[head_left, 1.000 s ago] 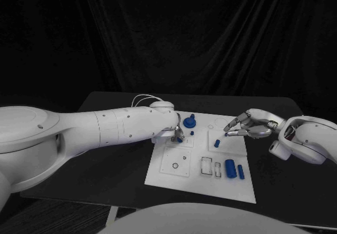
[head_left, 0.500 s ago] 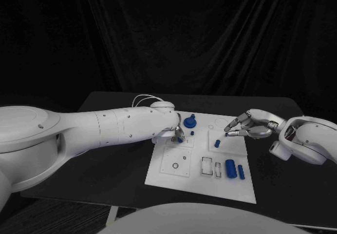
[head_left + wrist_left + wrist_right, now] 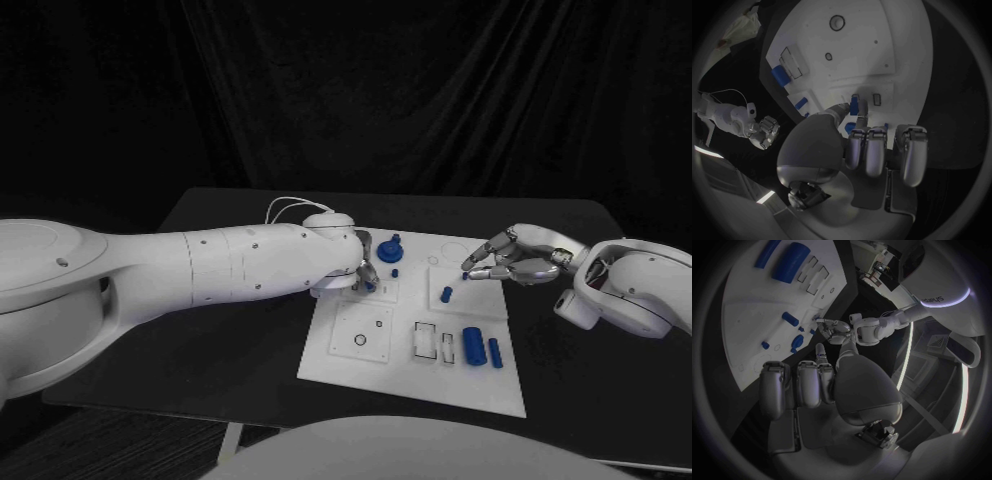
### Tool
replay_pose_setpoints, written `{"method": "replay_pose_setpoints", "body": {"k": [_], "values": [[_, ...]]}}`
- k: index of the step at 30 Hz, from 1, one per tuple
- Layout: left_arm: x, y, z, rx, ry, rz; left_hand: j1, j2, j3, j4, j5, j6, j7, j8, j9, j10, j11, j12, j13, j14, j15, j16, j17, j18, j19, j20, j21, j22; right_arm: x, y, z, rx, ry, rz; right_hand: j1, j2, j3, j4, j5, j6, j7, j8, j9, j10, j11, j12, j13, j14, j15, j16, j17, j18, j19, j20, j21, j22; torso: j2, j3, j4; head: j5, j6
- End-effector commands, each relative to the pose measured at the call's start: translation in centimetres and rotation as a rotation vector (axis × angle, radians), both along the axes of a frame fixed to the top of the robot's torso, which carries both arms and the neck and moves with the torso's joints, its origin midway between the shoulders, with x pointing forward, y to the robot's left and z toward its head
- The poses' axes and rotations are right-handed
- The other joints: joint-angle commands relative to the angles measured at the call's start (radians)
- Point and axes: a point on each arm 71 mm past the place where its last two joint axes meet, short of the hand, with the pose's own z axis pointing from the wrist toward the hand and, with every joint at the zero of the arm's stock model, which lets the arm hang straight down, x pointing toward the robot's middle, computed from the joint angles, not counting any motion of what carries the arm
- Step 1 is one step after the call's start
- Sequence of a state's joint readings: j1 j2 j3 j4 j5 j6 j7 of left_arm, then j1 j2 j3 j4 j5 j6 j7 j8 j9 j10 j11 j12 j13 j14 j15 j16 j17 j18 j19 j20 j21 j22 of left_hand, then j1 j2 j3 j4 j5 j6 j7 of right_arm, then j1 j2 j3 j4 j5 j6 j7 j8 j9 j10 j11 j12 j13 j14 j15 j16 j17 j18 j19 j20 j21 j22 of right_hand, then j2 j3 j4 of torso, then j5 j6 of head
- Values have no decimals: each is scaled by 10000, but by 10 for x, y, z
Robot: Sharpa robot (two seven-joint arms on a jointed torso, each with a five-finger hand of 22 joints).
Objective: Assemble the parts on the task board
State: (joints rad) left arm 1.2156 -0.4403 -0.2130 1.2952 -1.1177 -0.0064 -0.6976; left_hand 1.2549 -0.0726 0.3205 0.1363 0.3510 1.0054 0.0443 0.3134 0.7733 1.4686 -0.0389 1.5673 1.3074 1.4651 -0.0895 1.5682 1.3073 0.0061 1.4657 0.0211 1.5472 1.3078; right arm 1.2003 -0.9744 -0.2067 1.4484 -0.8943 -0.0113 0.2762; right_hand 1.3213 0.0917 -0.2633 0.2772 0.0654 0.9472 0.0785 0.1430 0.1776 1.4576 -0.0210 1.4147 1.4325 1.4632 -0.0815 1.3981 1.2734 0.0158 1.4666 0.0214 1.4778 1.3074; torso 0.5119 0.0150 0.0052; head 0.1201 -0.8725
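Note:
The white task board point(image 3: 411, 375) lies in the middle of the black table. My left hand point(image 3: 365, 268) hovers low over the board's far left part and pinches a small blue peg point(image 3: 854, 104) between thumb and a finger, close to the board's surface. A round blue part point(image 3: 389, 251) stands just beyond that hand, and a tiny blue piece point(image 3: 394, 272) lies beside it. A short blue piece point(image 3: 446, 294) lies mid-board. Two blue cylinders point(image 3: 472, 347) point(image 3: 493, 351) lie near the right edge. My right hand point(image 3: 508, 263) hangs at the board's far right edge, fingers apart, holding nothing.
Empty rectangular slots point(image 3: 426, 340) and a round recess point(image 3: 361, 341) mark the board's near half. Black table point(image 3: 216, 330) spreads on both sides of the board. My left forearm point(image 3: 231, 262) reaches across the table's left side.
My left arm has shifted slightly while its hand stays over the same spot on the board. The right hand has not moved.

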Motion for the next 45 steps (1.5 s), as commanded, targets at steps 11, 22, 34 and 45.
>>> {"method": "replay_pose_setpoints", "body": {"k": [11,22,34,45], "values": [[-4,3,16,-370,-2737,-336,-230,77,640,-509,-220,-148,-72,-147,-90,1022,-4,35,2634,1057,-28,26,2635,24,872,-17,-42,2383,-1,-2,-2,-60,107,-78,108,-14,-15,-70,32,-65,27,-62,-19,443,-4,-77,-774,536,-27,-35,7,97,581,65,-39,2296,-5,4,6,-18,-2],[-14,5,4,-272,-2835,-348,-459,98,543,-244,-596,-44,-55,-307,-239,1022,17,35,2634,1057,-6,26,2635,36,850,8,-83,2352,-2,-2,-3,-70,121,-105,118,-13,-17,-75,35,-68,26,-64,-20,439,-4,-85,-785,536,-27,-33,10,98,579,65,-44,2294,-15,8,-1,-59,-2],[-20,7,-8,-184,-2790,-364,-836,92,244,298,-1113,104,-15,-555,-457,1022,50,35,2634,1057,18,26,2635,53,819,33,-145,2310,-4,-2,-5,-66,159,-107,138,-13,-17,-87,45,-71,26,-66,-22,438,-4,-85,-786,536,-28,-34,8,97,580,66,-42,2295,-6,7,2,-81,-2],[-22,7,-13,-168,-2663,-385,-1003,114,28,605,-1169,198,-8,-644,-536,1022,56,35,2634,1057,25,26,2635,58,810,41,-168,2297,-4,-2,-6,-78,196,-125,159,-7,-16,-99,57,-69,29,-65,-22,433,-1,-96,-800,536,-27,-37,2,102,570,66,-62,2288,-2,1,3,-110,-2]]}}
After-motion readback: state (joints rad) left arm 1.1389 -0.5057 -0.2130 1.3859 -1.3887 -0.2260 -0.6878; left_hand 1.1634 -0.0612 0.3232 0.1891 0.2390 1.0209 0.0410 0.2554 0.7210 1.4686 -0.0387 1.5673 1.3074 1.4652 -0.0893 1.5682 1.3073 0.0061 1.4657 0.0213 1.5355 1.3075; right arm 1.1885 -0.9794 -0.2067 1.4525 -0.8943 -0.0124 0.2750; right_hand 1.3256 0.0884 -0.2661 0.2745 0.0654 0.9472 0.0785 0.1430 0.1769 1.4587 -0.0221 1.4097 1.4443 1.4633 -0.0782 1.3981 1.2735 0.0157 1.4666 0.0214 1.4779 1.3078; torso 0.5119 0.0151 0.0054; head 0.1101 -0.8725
